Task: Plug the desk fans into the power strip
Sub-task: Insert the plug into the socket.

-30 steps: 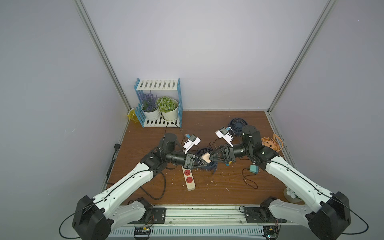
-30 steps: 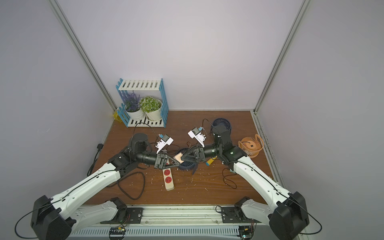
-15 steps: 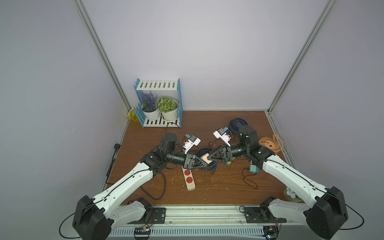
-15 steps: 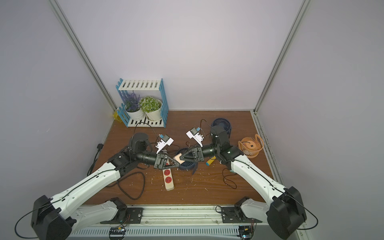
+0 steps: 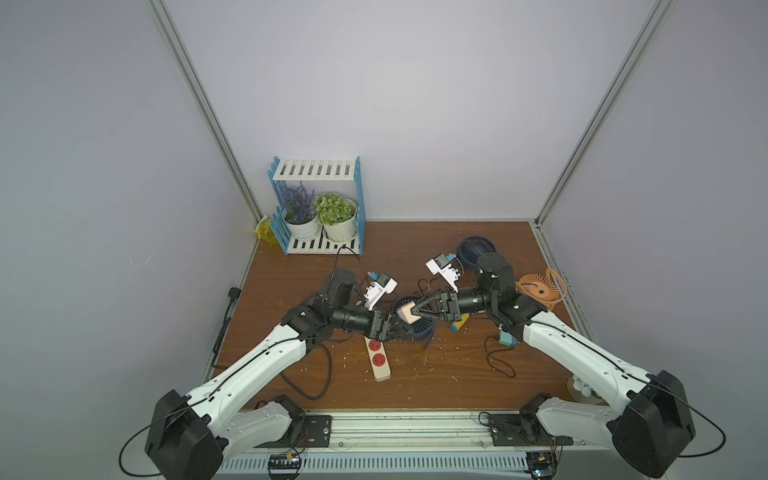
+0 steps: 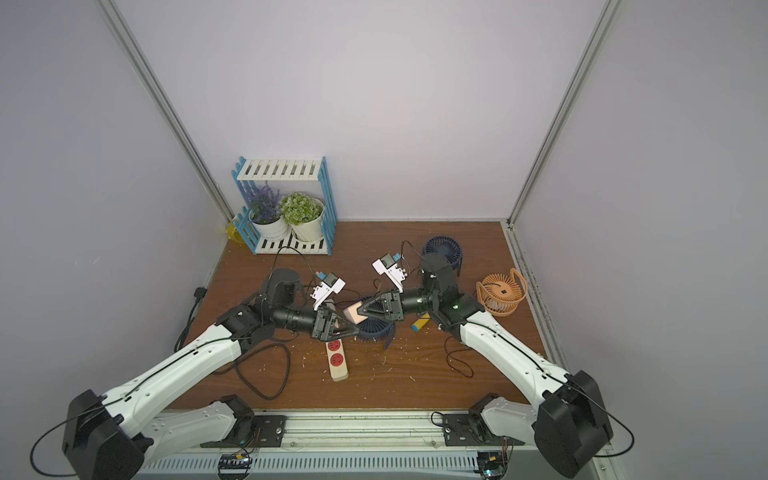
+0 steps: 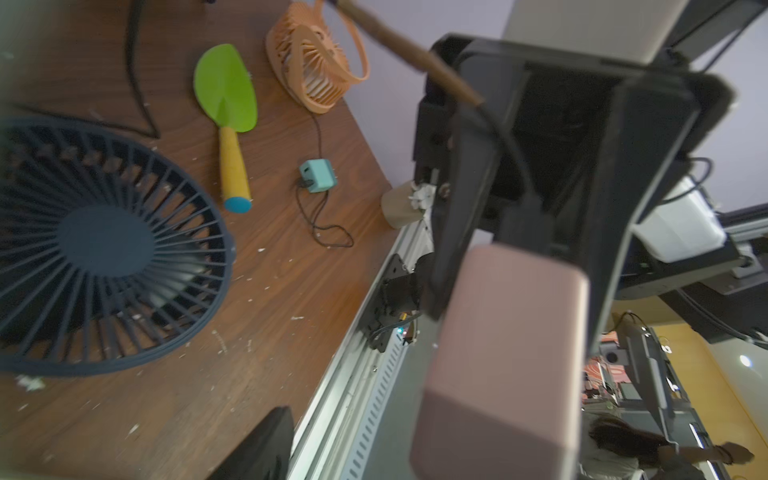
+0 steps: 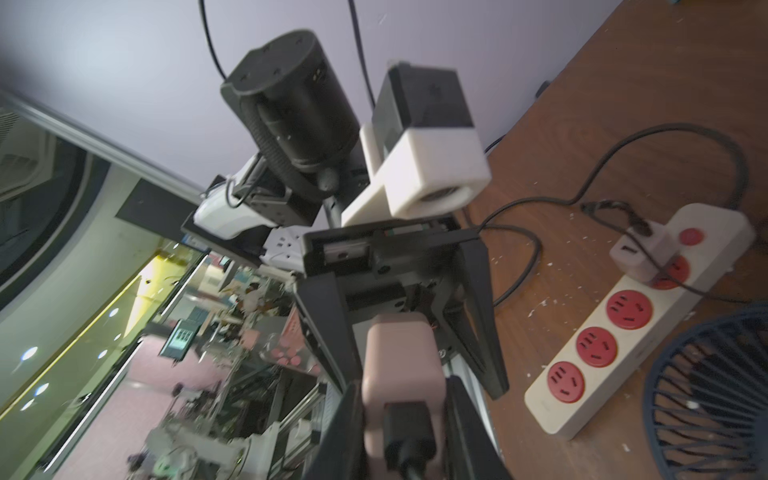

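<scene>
Above the middle of the table a pink plug block (image 5: 408,312) (image 8: 401,361) with a black cord in its end hangs between both grippers. My right gripper (image 5: 417,312) (image 8: 405,436) is shut on it, fingers pressed to its sides. My left gripper (image 5: 405,328) (image 8: 428,386) faces it with its fingers spread wide of the block, open. Below them a dark blue desk fan (image 7: 104,245) (image 5: 424,332) lies flat. The cream power strip (image 5: 379,359) (image 8: 615,332) with red sockets lies beside it, a white adapter (image 8: 642,253) in one socket. Which fan the plug's cord leads to is hidden.
A second blue fan (image 5: 476,249) stands at the back. An orange fan (image 5: 540,289) with a teal adapter (image 5: 508,340) is at the right. A green trowel (image 7: 226,87) lies near. A blue shelf (image 5: 357,195) with plants is back left. Black cord (image 5: 311,382) loops front left.
My right gripper came in from the right and shut on the pink plug. My left gripper, which held the plug before, has opened and let it go.
</scene>
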Available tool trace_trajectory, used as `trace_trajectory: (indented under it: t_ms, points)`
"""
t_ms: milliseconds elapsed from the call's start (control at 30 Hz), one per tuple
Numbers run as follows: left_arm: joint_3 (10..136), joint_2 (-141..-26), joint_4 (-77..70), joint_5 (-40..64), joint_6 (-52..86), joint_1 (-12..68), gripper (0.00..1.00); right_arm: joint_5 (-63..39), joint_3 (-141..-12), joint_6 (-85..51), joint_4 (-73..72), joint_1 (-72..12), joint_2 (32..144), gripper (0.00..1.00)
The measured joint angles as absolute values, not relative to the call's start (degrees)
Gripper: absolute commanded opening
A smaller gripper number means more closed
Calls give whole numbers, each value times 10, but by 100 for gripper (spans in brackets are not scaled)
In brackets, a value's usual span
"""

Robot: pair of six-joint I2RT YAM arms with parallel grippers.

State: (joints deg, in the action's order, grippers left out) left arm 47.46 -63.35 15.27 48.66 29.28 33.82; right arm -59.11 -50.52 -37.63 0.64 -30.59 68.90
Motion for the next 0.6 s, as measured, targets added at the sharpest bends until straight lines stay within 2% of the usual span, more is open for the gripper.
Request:
trace_trajectory:
  t_ms: [133, 267, 467, 600]
  points:
    - [406, -608, 160, 396, 324, 309, 71, -475, -508, -373, 41, -326, 688, 0]
    - [334, -556, 169, 323, 371, 277, 68, -331, -521, -350, 93, -397, 677, 0]
    - [253, -519, 159, 288, 429, 246, 58, -163, -543, -355, 128, -499, 692, 0]
    - [215, -542, 117, 301, 466, 244, 52, -86, -554, -378, 134, -551, 763, 0]
